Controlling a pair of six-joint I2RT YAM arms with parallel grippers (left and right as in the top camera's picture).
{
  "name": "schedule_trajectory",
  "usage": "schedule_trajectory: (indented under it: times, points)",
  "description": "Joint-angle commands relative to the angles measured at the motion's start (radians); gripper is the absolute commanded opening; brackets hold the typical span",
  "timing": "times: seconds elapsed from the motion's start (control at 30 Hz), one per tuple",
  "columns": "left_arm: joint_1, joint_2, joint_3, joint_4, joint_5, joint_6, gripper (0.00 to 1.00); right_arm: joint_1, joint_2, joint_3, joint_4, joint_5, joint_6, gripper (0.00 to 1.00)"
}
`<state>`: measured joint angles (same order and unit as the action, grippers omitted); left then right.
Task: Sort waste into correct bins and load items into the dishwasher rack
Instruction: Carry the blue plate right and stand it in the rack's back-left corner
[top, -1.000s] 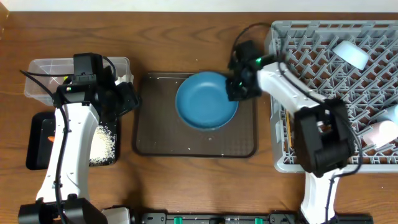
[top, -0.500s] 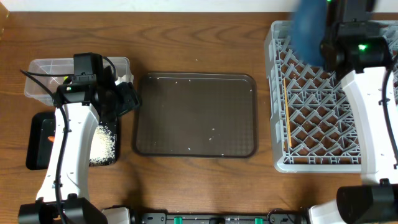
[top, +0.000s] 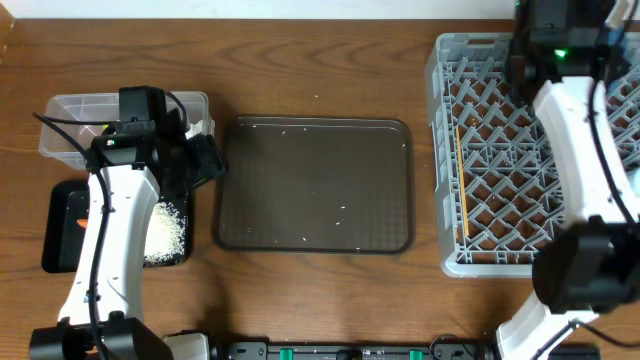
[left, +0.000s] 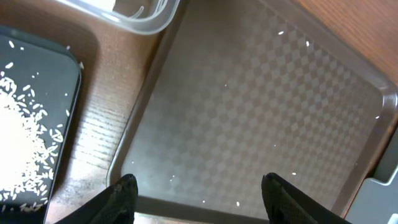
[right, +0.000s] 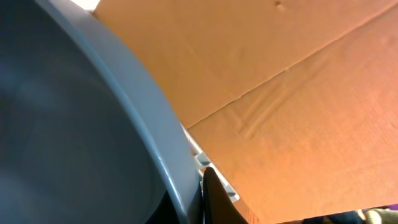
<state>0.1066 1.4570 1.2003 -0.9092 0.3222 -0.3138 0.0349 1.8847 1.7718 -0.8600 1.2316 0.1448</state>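
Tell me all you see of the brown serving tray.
The brown serving tray is rectangular with rounded corners and a raised rim, plastic-looking, its floor stamped in a fine checker pattern. It lies flat on the wooden table between the black tray and the rack. Only a few stray rice grains lie on it.

A brown wooden table (top: 320, 80) stands before a cardboard panel (right: 292, 93).

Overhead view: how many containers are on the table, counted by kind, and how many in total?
Trays: 2, the black tray and the brown serving tray
Clear tub: 1
Grey rack: 1
Total: 4
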Motion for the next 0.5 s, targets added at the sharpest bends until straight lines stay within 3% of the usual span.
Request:
schedule_trajectory:
  times: [0.0, 0.47]
  points:
    - [0.001, 0.006, 0.006, -0.010, -0.002, 0.013, 0.65, 0.004, 0.052, -0.001, -0.004, 0.018, 0.032, 0.01]
    - [0.001, 0.006, 0.006, -0.010, -0.002, 0.013, 0.64, 0.051, 0.128, -0.002, -0.009, -0.018, 0.060, 0.01]
